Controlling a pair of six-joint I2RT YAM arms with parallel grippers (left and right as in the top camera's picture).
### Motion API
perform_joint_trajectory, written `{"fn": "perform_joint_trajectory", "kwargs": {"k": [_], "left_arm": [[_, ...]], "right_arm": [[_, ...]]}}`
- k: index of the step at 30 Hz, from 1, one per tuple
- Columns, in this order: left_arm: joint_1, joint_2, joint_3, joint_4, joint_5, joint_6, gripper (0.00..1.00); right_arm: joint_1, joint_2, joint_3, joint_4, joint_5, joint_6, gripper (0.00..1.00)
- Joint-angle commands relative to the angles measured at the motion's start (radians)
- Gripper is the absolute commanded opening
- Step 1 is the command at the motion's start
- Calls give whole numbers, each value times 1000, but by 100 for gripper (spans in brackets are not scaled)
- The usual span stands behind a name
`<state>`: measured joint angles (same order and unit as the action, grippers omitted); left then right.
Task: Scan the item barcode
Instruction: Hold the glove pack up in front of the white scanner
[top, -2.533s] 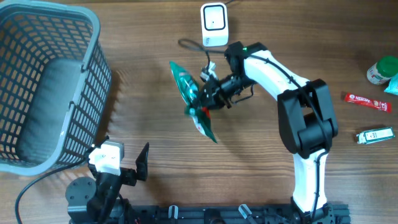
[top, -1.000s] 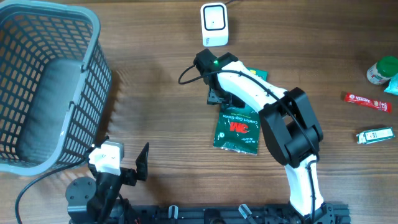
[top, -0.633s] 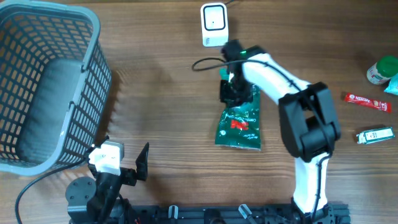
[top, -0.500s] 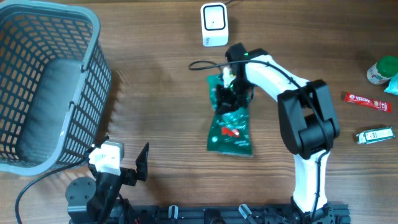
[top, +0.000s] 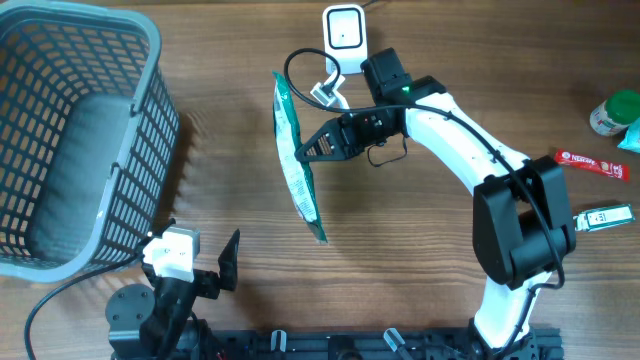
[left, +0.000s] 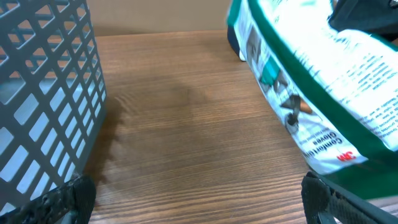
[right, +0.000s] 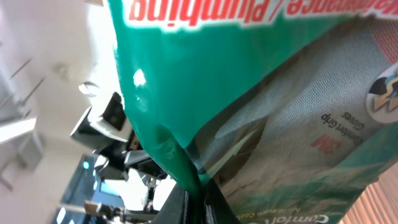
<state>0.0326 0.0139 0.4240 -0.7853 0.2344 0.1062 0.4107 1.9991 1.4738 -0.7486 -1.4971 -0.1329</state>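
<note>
Right now our R gripper is pinching the green glove pkg, jaws pressed together on its edge. The pkg is held up edge-on to the overhead cam, just below-left of the white scanner and apart from it. Our L gripper is held up near the grey basket, jaws spread wide w/ nothing between them. At far R lies a red stick pkt.

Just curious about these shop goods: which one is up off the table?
The green glove packet, pinched in the right gripper and held up edge-on. The red sachet, white-and-green pack and green-capped jar all rest at the far right.
</note>
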Motion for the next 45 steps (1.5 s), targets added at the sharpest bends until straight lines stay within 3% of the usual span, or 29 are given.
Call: {"fn": "perform_joint_trajectory", "kwargs": {"k": [1,8,14,18,24,27,31,33,45], "left_arm": [[-5,-6,-6,2,12,-10,100],[-5,-6,-6,2,11,-10,100],[-5,-6,-6,2,11,-10,100],[-5,-6,-6,2,12,-10,100],[-5,-6,-6,2,12,-10,100],[-5,-6,-6,2,12,-10,100],[-5,-6,-6,2,12,-10,100],[-5,-6,-6,2,11,-10,100],[-5,-6,-6,2,12,-10,100]], "right_arm": [[2,6,-10,66,-126,-188,5],[2,6,-10,456,-126,-222,5],[8,6,-9,1066,-126,174,4],[13,6,-9,1311,-126,347,5],[13,6,-9,1230,-126,345,4],[13,6,-10,961,-126,237,4],[13,6,-10,463,-126,-102,4],[13,6,-10,355,-126,-209,4],[13,6,-10,343,-126,-241,5]]}}
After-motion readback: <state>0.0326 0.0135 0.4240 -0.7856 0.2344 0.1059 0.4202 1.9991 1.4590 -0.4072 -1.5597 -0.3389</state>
